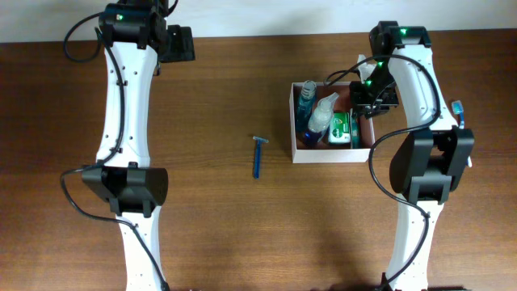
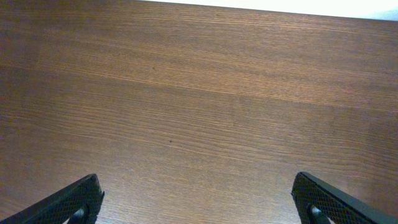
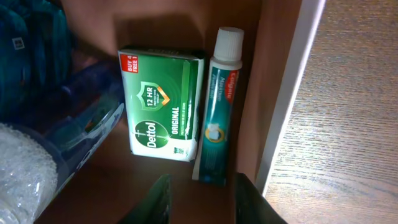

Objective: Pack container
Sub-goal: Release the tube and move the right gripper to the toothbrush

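The container (image 1: pixel 331 156) is a shallow white-walled box with a reddish-brown floor, right of the table's centre. Inside lie a green Dettol soap box (image 3: pixel 163 106) and a teal toothpaste tube (image 3: pixel 217 118), side by side against the white wall (image 3: pixel 292 93). Two bottles (image 1: pixel 317 113) fill the box's left half. My right gripper (image 3: pixel 204 182) hovers inside the box with its jaws a little apart, open; only bare floor shows between them, and the tube's end lies just ahead of the tips. My left gripper (image 2: pixel 196 182) is wide open over bare wood at the back left (image 1: pixel 182 44).
A blue razor (image 1: pixel 258 155) lies on the table left of the container. A small blue item (image 1: pixel 459 107) shows at the far right, partly hidden behind my right arm. The bottles (image 3: pixel 37 124) crowd the left of the right wrist view.
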You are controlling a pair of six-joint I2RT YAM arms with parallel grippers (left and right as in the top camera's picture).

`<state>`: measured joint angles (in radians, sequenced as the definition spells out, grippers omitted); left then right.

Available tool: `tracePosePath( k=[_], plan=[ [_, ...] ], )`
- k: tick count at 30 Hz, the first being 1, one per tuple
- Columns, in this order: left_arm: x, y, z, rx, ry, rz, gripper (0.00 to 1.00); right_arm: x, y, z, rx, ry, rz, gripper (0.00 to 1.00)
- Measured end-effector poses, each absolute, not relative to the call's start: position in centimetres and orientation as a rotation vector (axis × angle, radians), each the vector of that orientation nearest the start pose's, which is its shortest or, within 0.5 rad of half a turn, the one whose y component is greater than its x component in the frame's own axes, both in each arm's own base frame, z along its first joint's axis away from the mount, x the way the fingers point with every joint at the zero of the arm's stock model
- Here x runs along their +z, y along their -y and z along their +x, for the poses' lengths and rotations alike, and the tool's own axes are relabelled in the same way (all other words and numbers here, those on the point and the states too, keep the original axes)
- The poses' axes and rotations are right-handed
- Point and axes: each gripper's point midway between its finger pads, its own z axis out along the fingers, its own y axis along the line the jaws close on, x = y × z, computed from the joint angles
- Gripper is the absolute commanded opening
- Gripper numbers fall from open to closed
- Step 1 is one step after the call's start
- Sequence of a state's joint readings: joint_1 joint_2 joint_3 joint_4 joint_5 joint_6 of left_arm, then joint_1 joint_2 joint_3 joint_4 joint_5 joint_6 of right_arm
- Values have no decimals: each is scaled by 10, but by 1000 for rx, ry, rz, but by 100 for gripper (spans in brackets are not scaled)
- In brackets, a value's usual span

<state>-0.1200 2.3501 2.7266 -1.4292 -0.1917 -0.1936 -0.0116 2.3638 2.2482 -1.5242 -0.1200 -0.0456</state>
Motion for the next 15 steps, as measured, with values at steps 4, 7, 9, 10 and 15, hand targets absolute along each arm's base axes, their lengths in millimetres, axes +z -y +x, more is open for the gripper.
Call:
tracePosePath(
  k=[4,7,9,10,15],
  plan=[
    [236,31,532,139,-2594,-162,99,97,-13,440,197,-3203,-41,36],
    [236,31,532,139,-2594,-162,99,126,-2,449,184,-3141,-28,46],
    [236,31,532,139,-2594,-162,100,153,15,456,146,-3074,7,64],
    [236,31,532,139,-2594,-162,99,167,26,461,120,-3024,34,68],
    [236,31,532,139,-2594,-162,100,214,96,465,5,-2861,194,76]
  ],
)
